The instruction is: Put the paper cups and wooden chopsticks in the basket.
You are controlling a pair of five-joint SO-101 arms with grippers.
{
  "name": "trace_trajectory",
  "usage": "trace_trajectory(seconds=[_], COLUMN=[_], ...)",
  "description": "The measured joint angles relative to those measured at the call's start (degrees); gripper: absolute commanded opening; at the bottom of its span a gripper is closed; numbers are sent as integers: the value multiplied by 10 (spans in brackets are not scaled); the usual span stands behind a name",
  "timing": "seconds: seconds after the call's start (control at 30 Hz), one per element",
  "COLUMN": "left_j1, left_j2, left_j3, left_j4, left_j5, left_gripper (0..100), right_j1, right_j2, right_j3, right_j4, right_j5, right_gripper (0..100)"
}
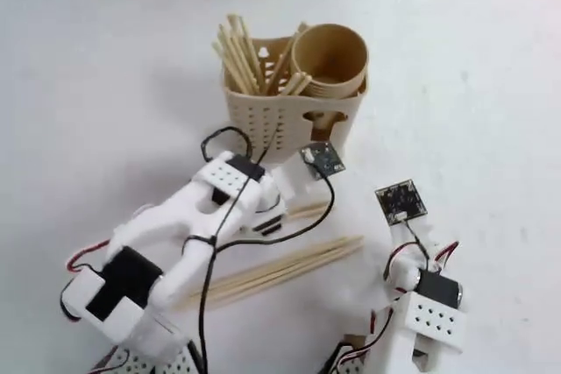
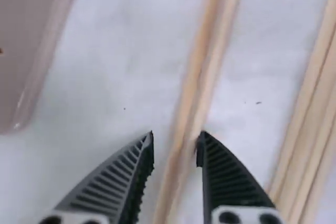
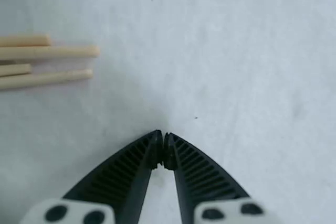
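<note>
The beige basket (image 1: 289, 120) stands at the back centre with stacked paper cups (image 1: 331, 59) and several wooden chopsticks (image 1: 241, 54) in it. My left gripper (image 2: 176, 148) is low over the table just in front of the basket (image 2: 26, 51), open, with its fingers on either side of a pair of chopsticks (image 2: 202, 77) that lies flat. In the high view that pair (image 1: 307, 211) sticks out from under the left arm. A loose bundle of chopsticks (image 1: 280, 267) lies nearer the front. My right gripper (image 3: 163, 148) is shut and empty, beside the bundle's ends (image 3: 47, 61).
The white table (image 1: 473, 85) has free room to the right and left of the basket. Black cables (image 1: 263, 234) loop from the left arm over the chopsticks. The right arm (image 1: 429, 304) sits at the front right.
</note>
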Motion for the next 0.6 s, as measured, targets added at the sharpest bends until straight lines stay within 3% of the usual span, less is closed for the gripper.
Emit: trace_trajectory(seconds=[0.17,0.43,0.6], left_j1=[0,-4,-4], left_j2=[4,6,-6], left_j3=[-3,-8,-44], left_j4=[-1,1,59], left_j5=[0,0,0], left_gripper=[20,23,23], right_j1=[0,0,0], right_j2=[0,0,0], right_j3=[0,0,0], right_j4=[0,0,0], right_j5=[0,0,0], right_gripper=[18,18,18])
